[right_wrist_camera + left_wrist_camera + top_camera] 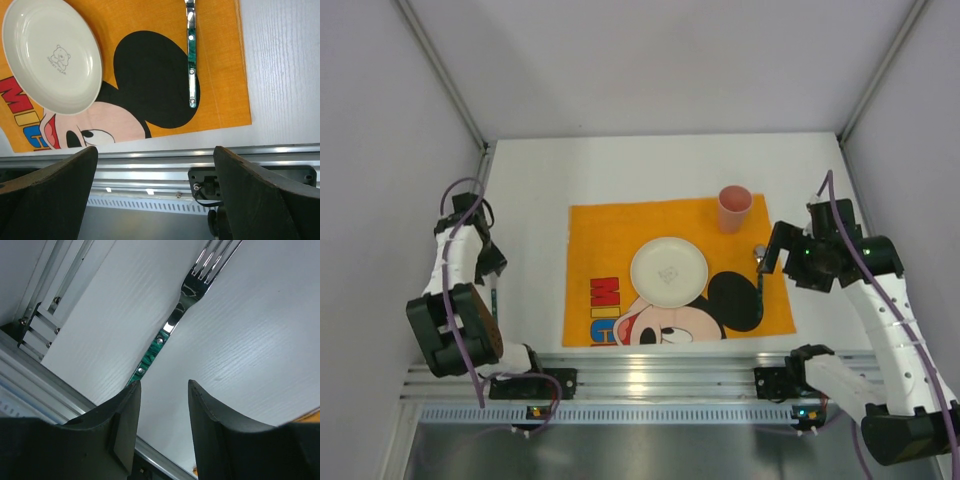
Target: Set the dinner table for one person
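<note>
Top external view: white counter [530, 190] is filling the middle of the frame, walled on three sides, with aluminium rails [650, 375] running along its 6 o'clock edge. Orange Mickey Mouse cloth [605, 240] is lying flat at its centre. White plate [669, 271] is sitting on the cloth, roughly mid-cloth. Pink cup [734, 208] is standing upright at 1 o'clock from the plate, on the cloth's far corner. Green-handled utensil [760, 290] is lying at 3 o'clock from the plate, near the cloth's edge, handle pointing toward 6 o'clock. Its head is too small to tell what kind.

Left wrist view: left end effector [164, 385] is hanging low over bare counter, its fingers [125, 415] standing apart with white surface showing between them. Fork [177, 310] is lying flat on the counter, tines pointing to 12 o'clock, green handle running down to the tip of one finger. Whether they are touching cannot be told. The end effector is not clamping the fork. From above, this spot is sitting at 9 o'clock from the plate, well apart from the cloth.

Right wrist view: right end effector [155, 150] is hovering by the cloth's 3 o'clock edge, fingers spread wide, gripping nothing. Plate is showing at 10 o'clock, and the utensil at 12 o'clock is lying across Mickey's black ear.
</note>
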You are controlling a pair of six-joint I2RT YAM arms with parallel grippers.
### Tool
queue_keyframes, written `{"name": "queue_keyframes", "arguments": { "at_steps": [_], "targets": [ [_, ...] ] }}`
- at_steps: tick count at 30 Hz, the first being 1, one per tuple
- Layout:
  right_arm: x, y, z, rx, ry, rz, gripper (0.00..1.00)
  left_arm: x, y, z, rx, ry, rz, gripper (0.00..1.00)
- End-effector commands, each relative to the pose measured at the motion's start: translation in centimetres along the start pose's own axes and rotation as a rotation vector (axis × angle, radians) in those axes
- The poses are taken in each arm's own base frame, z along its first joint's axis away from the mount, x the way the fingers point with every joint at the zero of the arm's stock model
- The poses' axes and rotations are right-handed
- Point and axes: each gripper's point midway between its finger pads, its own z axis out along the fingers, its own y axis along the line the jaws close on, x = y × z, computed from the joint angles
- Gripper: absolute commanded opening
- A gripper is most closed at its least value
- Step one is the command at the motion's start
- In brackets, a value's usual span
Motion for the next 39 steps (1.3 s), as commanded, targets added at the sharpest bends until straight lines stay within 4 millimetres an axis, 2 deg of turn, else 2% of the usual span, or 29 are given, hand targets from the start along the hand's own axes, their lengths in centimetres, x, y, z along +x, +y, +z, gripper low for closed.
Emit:
{"name": "queue_keyframes", "arguments": {
  "at_steps": [1,5,6,8,12,19,22,23,25,27,29,32,33,34,36,37,39],
  "targets": [
    [-1.3,1.3,-0.1,-0.046,-0.043,-0.028,1.0,0.4,-0.5,2.0,0.043,0.025,0.041,0.48],
    [-2.0,1.4,0.0,-0.031,-0.051,-0.044,1.0,0.3,0.6,4.1,0.024,0.042,0.034,0.47],
    [-2.1,1.4,0.0,-0.027,-0.051,-0.045,1.0,0.6,0.2,4.4,0.068,0.059,0.026,0.47],
    [-2.5,1.5,0.1,-0.019,-0.055,-0.05,1.0,0.6,0.6,5.1,0.076,0.079,0.016,0.47],
    [-3.1,1.5,0.3,-0.005,-0.054,-0.054,1.0,1.3,-0.4,7.0,0.1,0.154,0.021,0.46],
    [-4.3,1.5,0.6,0.033,-0.05,-0.068,1.0,2.4,-1.1,9.5,0.123,0.268,-0.001,0.37],
    [-4.8,0.9,0.8,0.075,-0.052,-0.065,1.0,2.7,-1.0,10.4,0.111,0.296,-0.007,0.22],
    [-4.7,0.8,0.8,0.083,-0.047,-0.065,1.0,2.9,-1.2,10.7,0.114,0.307,-0.003,0.11],
    [-5.0,0.6,0.7,0.1,-0.057,-0.063,1.0,2.1,-1.7,10.5,0.13,0.297,-0.017,0.03],
    [-5.2,0.3,0.8,0.118,-0.062,-0.058,1.0,0.8,-2.3,9.5,0.165,0.262,-0.039,0.0],
    [-5.2,0.2,0.9,0.126,-0.061,-0.048,1.0,-1.5,-3.7,7.8,0.19,0.203,-0.092,0.0],
    [-5.1,0.1,1.0,0.133,-0.061,-0.031,1.0,-2.6,-9.3,3.4,0.312,0.17,0.008,0.0],
    [-5.1,0.2,1.1,0.133,-0.062,-0.029,1.0,-2.3,-10.7,1.8,0.327,0.157,0.059,0.0],
    [-5.1,0.1,1.2,0.138,-0.061,-0.025,1.0,-1.5,-14.1,-0.7,0.369,0.115,0.142,0.0],
    [-5.1,0.1,1.3,0.141,-0.058,-0.023,1.0,-0.5,-17.0,-4.3,0.439,0.059,0.188,0.0],
    [-5.2,0.1,1.3,0.141,-0.06,-0.022,1.0,1.7,-19.9,-6.5,0.506,0.061,0.228,0.0],
    [-5.3,0.0,1.1,0.145,-0.067,-0.019,1.0,3.7,-21.6,-8.2,0.548,0.063,0.245,0.0]
  ]
}}
